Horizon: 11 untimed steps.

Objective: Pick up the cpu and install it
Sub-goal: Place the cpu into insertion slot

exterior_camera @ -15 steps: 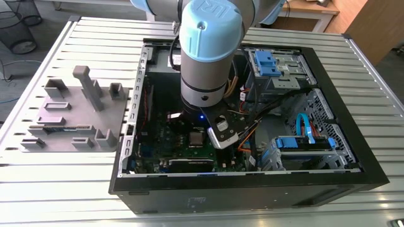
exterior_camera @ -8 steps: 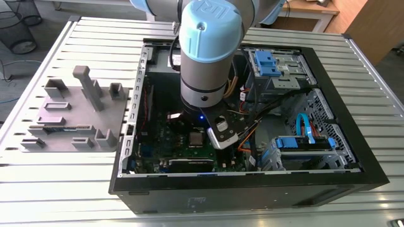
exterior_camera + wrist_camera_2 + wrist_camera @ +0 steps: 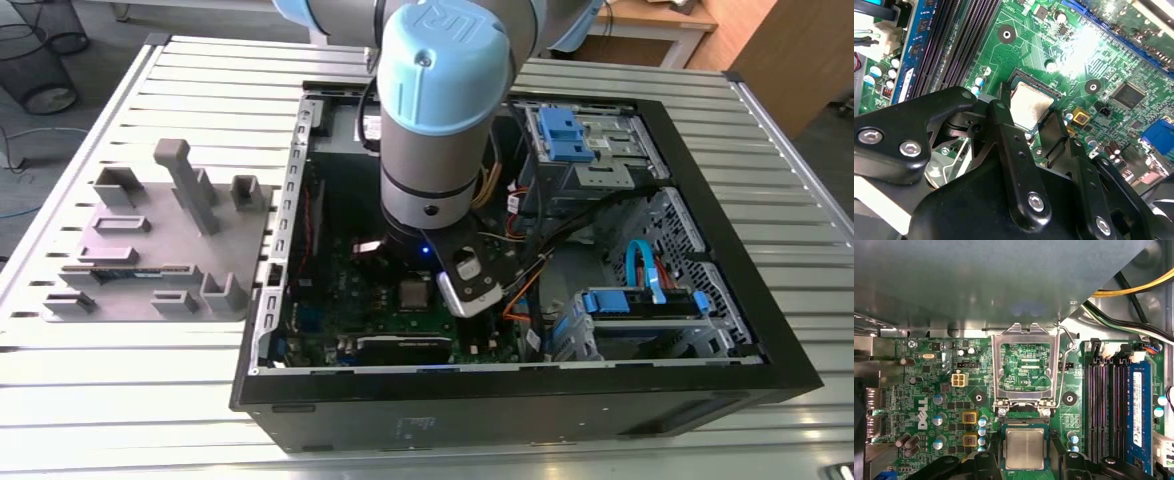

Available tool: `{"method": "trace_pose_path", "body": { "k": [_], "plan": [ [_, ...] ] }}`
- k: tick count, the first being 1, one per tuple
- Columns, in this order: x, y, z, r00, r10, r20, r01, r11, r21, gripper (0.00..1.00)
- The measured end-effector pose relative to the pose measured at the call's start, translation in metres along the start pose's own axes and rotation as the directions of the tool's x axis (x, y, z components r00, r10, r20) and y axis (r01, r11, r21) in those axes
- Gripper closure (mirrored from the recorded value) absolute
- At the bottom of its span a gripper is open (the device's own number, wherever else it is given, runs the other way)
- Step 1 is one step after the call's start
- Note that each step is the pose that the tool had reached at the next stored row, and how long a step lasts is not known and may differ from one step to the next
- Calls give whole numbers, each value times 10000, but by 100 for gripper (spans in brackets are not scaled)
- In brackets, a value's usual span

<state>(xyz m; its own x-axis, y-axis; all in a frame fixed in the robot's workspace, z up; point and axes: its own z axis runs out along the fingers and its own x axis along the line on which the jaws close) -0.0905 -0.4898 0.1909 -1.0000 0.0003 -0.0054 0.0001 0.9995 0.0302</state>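
Gripper [image 3: 1028, 120] is right down inside the case. Its black fingers [image 3: 1004, 130] are spread, one on either side of the cpu [image 3: 1029, 102], close by its edges. Can't tell if the pads actually touch it.

The cpu [image 3: 1025, 447] lies flat in the socket w/ its silvery top up. In the first wrist view the fingertips flank it. The socket frame [image 3: 999, 370] is flipped up and open just beside it, and green board shows thru its window. The wire lever [image 3: 1070, 342] runs along the frame's side.

Around that is the motherboard [image 3: 929, 390]. Black memory slots [image 3: 1101, 410] are near the socket, w/ a blue stick [image 3: 1136, 410] next to them.

From the exterior view the arm [image 3: 434, 120] drops straight into the open computer case [image 3: 534, 410], and the cpu [image 3: 415, 293] is just visible below the wrist. A grey parts tray [image 3: 147, 250] sits at the exterior view's left, beside the case, on the slatted table [image 3: 107, 400].
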Motion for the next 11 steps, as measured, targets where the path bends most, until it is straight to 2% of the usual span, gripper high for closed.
{"method": "trace_pose_path", "body": {
  "k": [11],
  "plan": [
    [1,-2,32,10000,-2,-2,2,10000,5,53]
  ]
}}
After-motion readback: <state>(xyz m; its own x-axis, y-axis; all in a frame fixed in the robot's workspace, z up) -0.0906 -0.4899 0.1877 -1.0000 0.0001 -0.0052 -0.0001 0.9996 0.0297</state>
